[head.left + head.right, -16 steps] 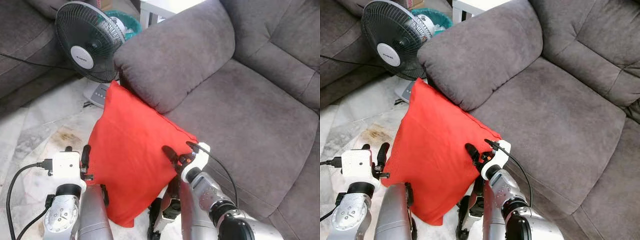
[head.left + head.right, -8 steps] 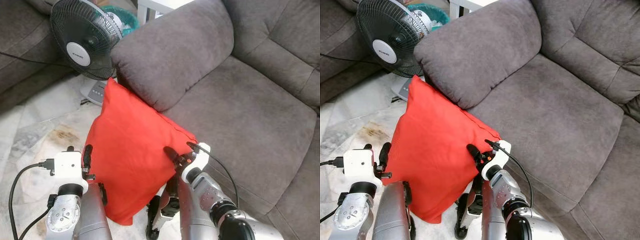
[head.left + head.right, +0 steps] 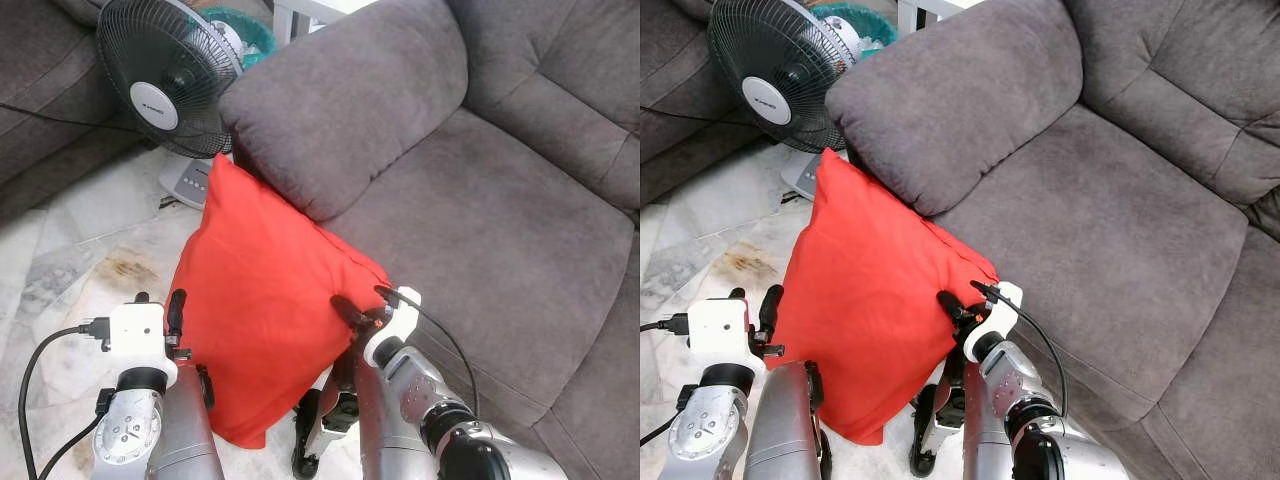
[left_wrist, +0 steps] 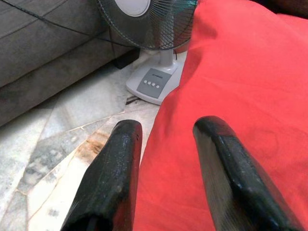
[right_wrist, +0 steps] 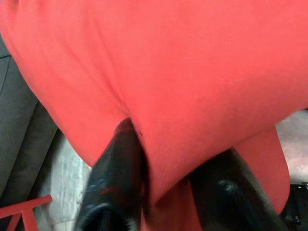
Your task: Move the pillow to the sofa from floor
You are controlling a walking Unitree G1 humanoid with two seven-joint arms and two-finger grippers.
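Note:
The red pillow (image 3: pixel 265 290) stands on edge in front of me, with its upper corner against the grey sofa's armrest (image 3: pixel 340 110). My right gripper (image 3: pixel 350 308) is at the pillow's right edge. In the right wrist view it (image 5: pixel 168 139) is shut on a fold of the red fabric. My left gripper (image 3: pixel 158 300) is at the pillow's left edge. In the left wrist view its fingers (image 4: pixel 120 159) stand open, with the pillow's edge (image 4: pixel 240 96) running past the gap between them. The sofa seat (image 3: pixel 500 230) lies to the right.
A black standing fan (image 3: pixel 165 80) on a white base (image 4: pixel 154 84) stands just behind the pillow. A second grey sofa (image 3: pixel 40 110) sits at the far left, with a black cable across it. The floor is marble tile (image 3: pixel 90 230). A teal basket (image 3: pixel 245 30) is behind the fan.
The view has shifted slightly. The pillow and both grippers keep the same places relative to each other.

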